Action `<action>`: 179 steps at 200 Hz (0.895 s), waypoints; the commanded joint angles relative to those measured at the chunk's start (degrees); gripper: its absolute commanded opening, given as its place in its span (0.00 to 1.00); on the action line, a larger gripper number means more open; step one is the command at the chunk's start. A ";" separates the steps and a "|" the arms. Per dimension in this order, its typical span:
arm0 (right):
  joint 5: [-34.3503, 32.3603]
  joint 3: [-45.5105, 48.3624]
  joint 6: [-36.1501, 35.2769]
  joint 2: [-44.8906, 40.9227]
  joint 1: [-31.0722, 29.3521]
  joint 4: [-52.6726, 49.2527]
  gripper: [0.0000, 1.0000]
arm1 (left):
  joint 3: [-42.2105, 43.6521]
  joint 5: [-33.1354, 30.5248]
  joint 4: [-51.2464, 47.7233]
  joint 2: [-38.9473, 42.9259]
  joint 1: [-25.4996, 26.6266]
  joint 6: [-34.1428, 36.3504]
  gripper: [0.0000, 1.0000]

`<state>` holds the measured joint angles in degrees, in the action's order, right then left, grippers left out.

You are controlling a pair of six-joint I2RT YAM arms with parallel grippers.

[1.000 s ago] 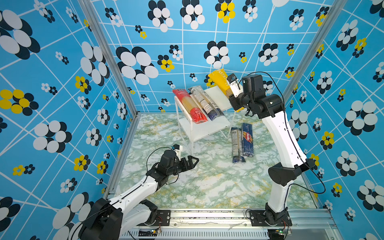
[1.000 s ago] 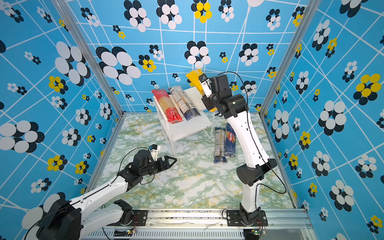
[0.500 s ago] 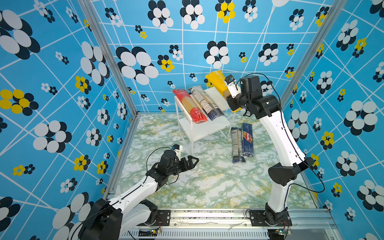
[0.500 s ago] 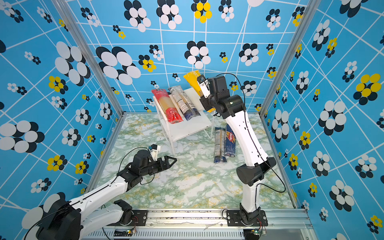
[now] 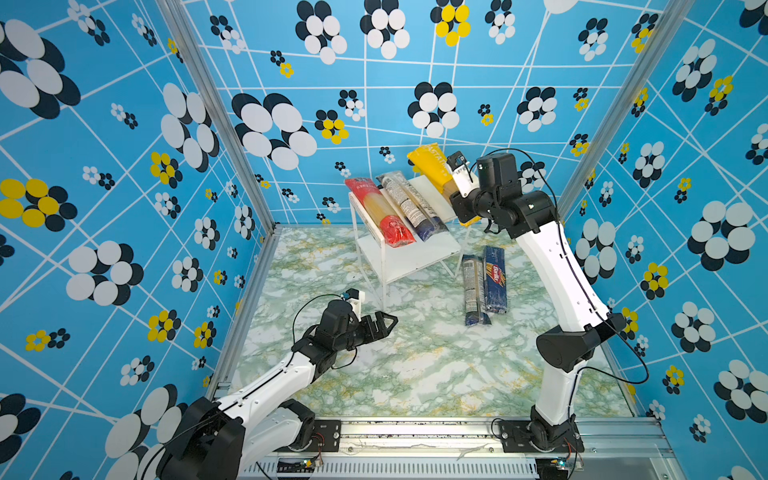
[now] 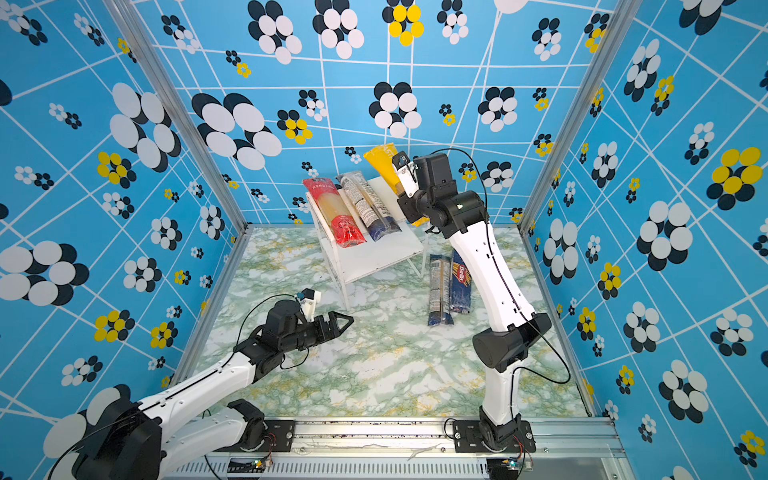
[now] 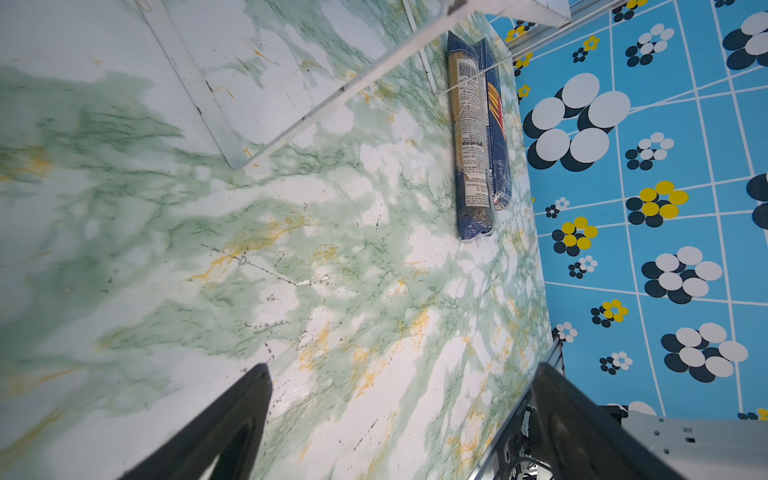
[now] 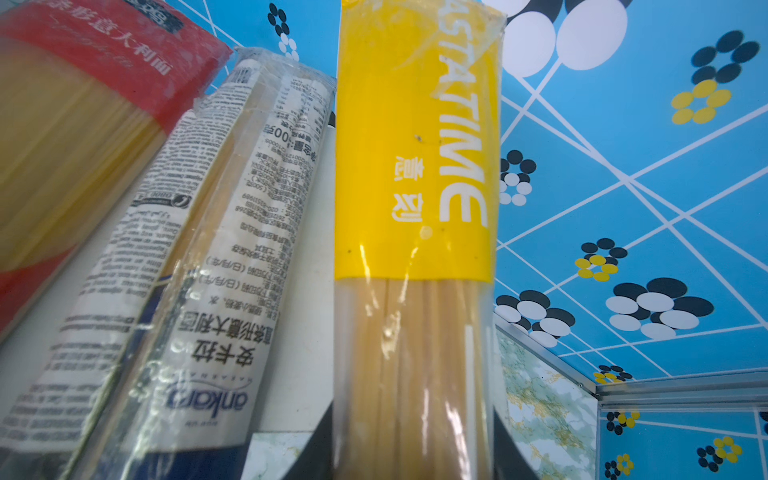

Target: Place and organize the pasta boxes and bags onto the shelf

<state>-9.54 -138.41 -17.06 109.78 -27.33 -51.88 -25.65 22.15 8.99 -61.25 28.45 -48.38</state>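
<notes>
A green-veined marble tabletop (image 5: 415, 365) carries a small two-tier shelf (image 5: 415, 257) with white boards. The right gripper (image 5: 452, 195) is raised at the shelf's top board, its jaws clamped on the lower half of a yellow pack (image 5: 430, 166), which sticks out tilted beyond the fingertips. Just beside that held pack, on the top board, lie a see-through pack with navy ends (image 5: 409, 205) and, farther from the gripper, a red-ended pack (image 5: 380, 212). Below the right gripper, on the tabletop, a second see-through pack (image 5: 473, 289) and a navy Barilla box (image 5: 494, 278) lie side by side, touching. The left gripper (image 5: 384, 322) hovers low over the marble, jaws apart and empty, well apart from every pack.
</notes>
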 commanded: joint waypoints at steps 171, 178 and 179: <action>0.74 1.59 3.68 -0.38 0.35 11.44 0.00 | 0.72 -0.18 -1.62 2.98 -0.41 0.30 0.99; 0.68 1.58 3.72 -0.22 0.32 11.46 0.00 | 0.83 -0.22 -1.61 3.11 -0.42 0.30 0.99; 0.67 1.57 3.71 -0.20 0.34 11.41 0.00 | 0.80 -0.20 -1.61 3.09 -0.41 0.30 0.99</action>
<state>-9.26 -136.31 -14.98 109.80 -27.33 -50.22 -25.58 22.11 8.12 -59.33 28.45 -48.38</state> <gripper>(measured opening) 0.372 0.991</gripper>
